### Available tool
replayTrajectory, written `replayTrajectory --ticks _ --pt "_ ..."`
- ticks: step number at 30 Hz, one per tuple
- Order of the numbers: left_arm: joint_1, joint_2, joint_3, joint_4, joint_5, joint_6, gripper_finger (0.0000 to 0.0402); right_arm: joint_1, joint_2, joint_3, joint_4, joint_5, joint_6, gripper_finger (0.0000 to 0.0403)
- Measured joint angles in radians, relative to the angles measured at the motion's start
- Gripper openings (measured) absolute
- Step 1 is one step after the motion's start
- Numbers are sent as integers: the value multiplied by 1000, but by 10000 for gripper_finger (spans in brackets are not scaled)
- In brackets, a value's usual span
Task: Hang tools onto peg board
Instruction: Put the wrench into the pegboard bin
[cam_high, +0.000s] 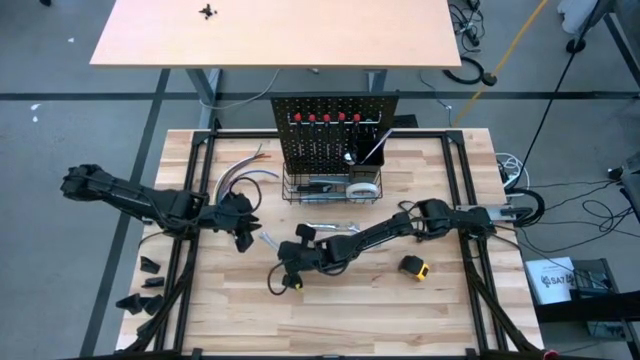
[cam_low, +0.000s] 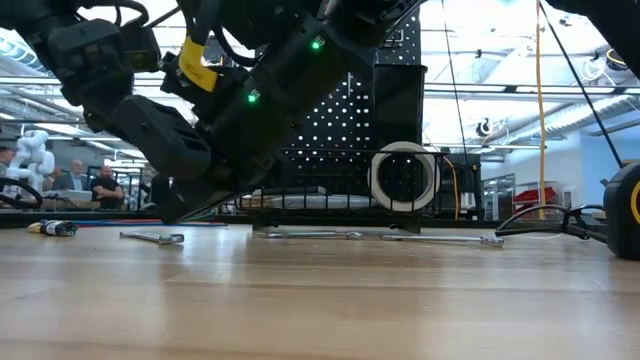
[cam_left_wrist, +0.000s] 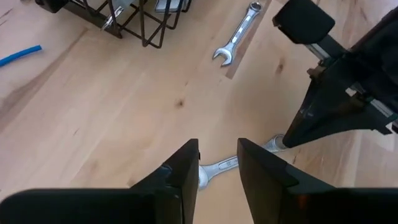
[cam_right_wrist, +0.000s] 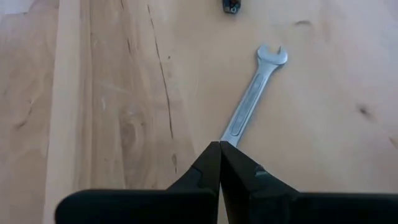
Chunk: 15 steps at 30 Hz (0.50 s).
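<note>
The tabletop (cam_high: 330, 310) is pale planked wood with visible grain and seams, edged by a black frame; its near half lies mostly bare. At the rear centre stands the peg board (cam_high: 315, 135), an upright black perforated panel with a row of red-handled screwdrivers (cam_high: 325, 118) along its top. A black wire basket (cam_high: 330, 190) runs along its base and holds a white tape roll (cam_high: 362, 188).

The right arm reaches across the middle. Its right pincer (cam_right_wrist: 220, 163) is shut, the tips pressed together on the handle end of a flat silver wrench (cam_right_wrist: 252, 99) lying on the wood. The left pincer (cam_left_wrist: 217, 163) stands slightly apart, hovering above the other end of the same wrench without pinching it.

A second silver wrench (cam_left_wrist: 237, 34) lies flat just in front of the basket. A yellow-black tape measure (cam_high: 415, 266) sits alone to the right, well apart from both arms.
</note>
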Motion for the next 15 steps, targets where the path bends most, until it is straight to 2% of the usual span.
replayTrajectory --ticks 8,15 --pt "-2 32 0 13 46 70 114 2 4 0 -8 -5 37 0" --pt "-2 74 0 128 111 212 114 2 42 6 -15 -36 104 0"
